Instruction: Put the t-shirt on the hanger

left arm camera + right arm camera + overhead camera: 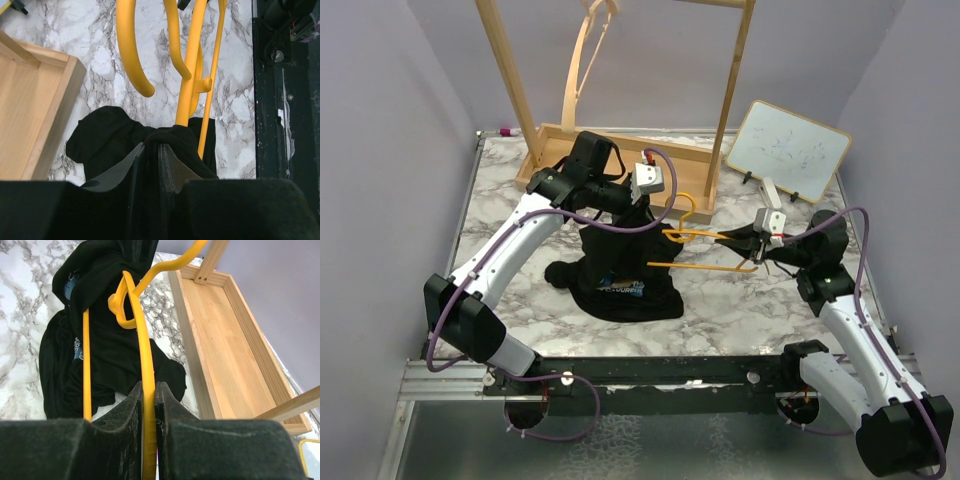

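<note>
Over the t-shirt [620, 275], left arm [520, 235] bent

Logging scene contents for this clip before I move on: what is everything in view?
t-shirt: 1, black with blue-white print, heaped mid-table
hanger: 1, yellow, one end inside the t-shirt
wooden rack: 1, pale wood, back of table
wooden hanger: 1, pale, hung on the rack
whiteboard: 1, white, back right
small object: 1, pink, back left, too small to identify
table: 1, marble-patterned
left hand: 1, black, at the t-shirt's bunched top, grip unclear
right hand: 1, black, shut on the hanger
</note>
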`<state>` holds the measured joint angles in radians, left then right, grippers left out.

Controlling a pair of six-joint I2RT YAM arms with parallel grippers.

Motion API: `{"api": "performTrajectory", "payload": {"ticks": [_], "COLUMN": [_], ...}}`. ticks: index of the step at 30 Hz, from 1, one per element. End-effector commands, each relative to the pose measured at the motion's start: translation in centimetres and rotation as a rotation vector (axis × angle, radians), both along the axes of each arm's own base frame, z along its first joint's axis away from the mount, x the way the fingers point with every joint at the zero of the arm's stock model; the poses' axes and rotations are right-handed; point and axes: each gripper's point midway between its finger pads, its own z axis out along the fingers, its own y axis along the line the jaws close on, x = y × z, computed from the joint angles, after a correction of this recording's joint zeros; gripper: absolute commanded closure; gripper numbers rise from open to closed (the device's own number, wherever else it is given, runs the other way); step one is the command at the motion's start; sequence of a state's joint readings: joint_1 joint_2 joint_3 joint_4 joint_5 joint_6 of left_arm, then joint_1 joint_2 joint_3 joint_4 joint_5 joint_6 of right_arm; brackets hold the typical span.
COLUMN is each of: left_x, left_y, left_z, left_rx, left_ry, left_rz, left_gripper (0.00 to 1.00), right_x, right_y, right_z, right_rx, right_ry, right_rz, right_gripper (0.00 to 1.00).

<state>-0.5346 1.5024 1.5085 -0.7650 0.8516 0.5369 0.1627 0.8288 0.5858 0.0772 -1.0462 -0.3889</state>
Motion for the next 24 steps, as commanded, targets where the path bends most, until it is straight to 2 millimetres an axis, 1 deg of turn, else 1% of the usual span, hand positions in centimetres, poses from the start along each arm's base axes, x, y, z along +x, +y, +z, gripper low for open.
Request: {"api": "performTrajectory", "payload": {"ticks": [1, 4, 10, 15, 20, 24], "left_x": [-0.7, -1.0, -0.9, -1.1, -1.6, -2.2], "left_y": [0.0, -0.3, -0.4, -0.4, -0.2, 0.2], "left_z": [1.6, 2.3, 3.5, 4.3, 4.0, 3.1], "left_rx": [-0.031, -0.050, -0.068, -0.081, -0.071, -0.044], "left_ry": [-0.058, -0.048, -0.066, -0.065, -0.049, -0.027], "left_rz": [-0.023, -0.042, -0.041, -0.044, -0.049, -0.060], "left_gripper": [0.79, 0.77, 0.77, 0.80, 0.85, 0.89], "right_x": [-0.6, -0.4, -0.5, -0.4, -0.3, -0.3], "right_y": [0.7, 0.7, 0.6, 0.5, 0.6, 0.5], "right_z": [2.2, 1.6, 0.5, 0.3, 0.2, 0.3], "right_rx": [0.036, 0.028, 0.012, 0.008, 0.006, 0.006], "right_ry": [-0.057, -0.040, -0.013, -0.010, -0.008, -0.013], "right_rz": [0.060, 0.063, 0.064, 0.053, 0.052, 0.050], "right_gripper": [0.99, 0.99, 0.99, 0.99, 0.99, 0.99]}}
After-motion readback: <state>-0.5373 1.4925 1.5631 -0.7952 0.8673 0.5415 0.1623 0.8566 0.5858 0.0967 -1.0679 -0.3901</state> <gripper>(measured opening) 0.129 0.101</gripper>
